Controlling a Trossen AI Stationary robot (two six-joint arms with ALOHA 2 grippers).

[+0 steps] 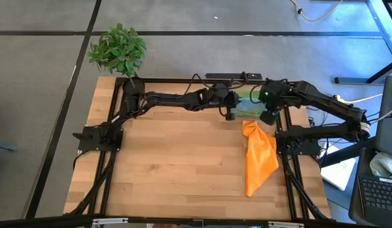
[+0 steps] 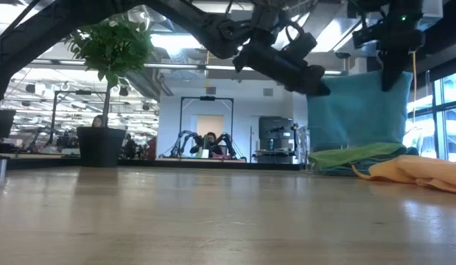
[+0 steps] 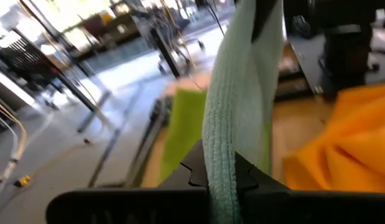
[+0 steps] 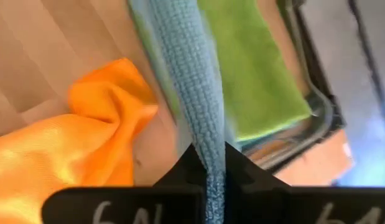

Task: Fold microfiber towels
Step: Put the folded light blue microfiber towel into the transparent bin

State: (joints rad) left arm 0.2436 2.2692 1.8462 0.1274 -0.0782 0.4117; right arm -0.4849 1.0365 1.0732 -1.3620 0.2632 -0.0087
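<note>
Near the bench's far right corner, both closed grippers, left gripper (image 2: 316, 81) and right gripper (image 2: 393, 70), lift the teal towel (image 2: 356, 110); orange towel (image 1: 259, 155) lies unfolded, green towel (image 4: 254, 68) lies folded.

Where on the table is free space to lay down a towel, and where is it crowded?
Free: bare wood left of the orange towel, up to the left arm's base. Crowded: far right corner, where both grippers hold the teal towel above the lime green towel.

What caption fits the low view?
Both grippers, left and right, hold a teal towel hanging above the lime green towel, beside the orange towel.
</note>
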